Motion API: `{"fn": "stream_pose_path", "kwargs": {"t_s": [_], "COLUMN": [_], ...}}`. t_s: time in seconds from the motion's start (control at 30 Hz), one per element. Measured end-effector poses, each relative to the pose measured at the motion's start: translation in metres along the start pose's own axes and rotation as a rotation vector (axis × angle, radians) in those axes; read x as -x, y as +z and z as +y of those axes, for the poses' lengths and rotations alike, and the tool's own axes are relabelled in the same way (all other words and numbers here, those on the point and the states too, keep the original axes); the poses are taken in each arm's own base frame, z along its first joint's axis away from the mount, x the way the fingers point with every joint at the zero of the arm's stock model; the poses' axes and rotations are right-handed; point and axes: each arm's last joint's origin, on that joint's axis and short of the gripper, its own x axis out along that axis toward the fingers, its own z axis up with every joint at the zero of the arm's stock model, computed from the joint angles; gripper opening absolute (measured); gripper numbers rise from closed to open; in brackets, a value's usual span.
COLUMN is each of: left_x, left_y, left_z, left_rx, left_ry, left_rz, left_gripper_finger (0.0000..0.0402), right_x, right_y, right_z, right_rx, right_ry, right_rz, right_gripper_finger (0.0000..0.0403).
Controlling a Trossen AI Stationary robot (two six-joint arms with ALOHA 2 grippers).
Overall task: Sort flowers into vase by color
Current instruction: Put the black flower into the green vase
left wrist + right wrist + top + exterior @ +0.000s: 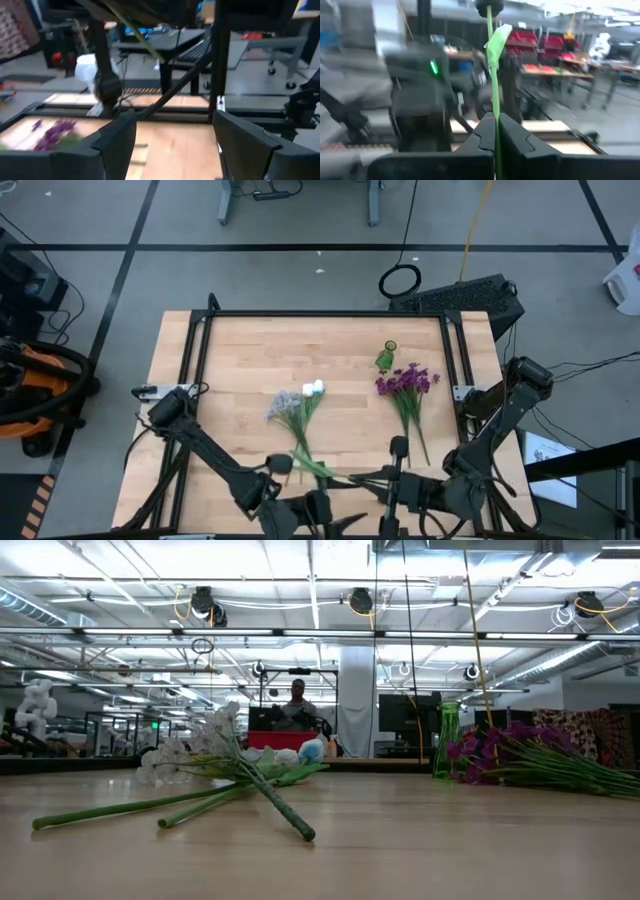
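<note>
At the worktop's (240, 350) near edge, right gripper (496, 131) is clamped on a green flower stem (492, 65) held roughly level — left gripper (172, 137) gapes empty beside it. Green glass vase (386, 356) holds nothing yet; purple flowers (407, 381) lie just beside it, white and pale-lavender stems (298, 405) together to the left — sorting barely begun, nothing blocking.

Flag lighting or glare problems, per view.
High view: even light, faint shadows on the table, no glare. Low view: ceiling lamps glare; table sheen. Right wrist view: bright ceiling behind the green stem in the shut right end effector. Left wrist view: open left end effector dark against lit floor.
</note>
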Motion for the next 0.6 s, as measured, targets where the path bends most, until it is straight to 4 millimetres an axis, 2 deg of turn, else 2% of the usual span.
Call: {"fn": "stream_pose_path", "kwargs": {"t_s": [0.13,0.3,0.43,0.6], "left_x": [-0.019,-0.041,-0.05,-0.055], "left_y": [-0.005,-0.01,-0.008,-0.008], "left_z": [0.003,0.016,0.026,0.032], "left_rx": [-0.02,0.015,0.031,0.035], "left_ry": [-0.033,-0.128,-0.204,-0.206], "left_rz": [-0.115,-0.243,-0.278,-0.28], "left_gripper_finger": [0.0267,0.0267,0.0267,0.0267], "right_x": [0.007,0.014,0.015,0.015], "right_y": [0.005,0.004,0.001,0.0], "right_z": [0.004,0.004,0.003,0.003], "right_rx": [-0.021,0.0,0.006,0.004], "right_ry": [0.066,0.066,0.063,0.06], "right_rz": [-0.082,-0.135,-0.143,-0.142], "right_gripper_finger": [0.0,0.0,0.0003,0.0005]}}
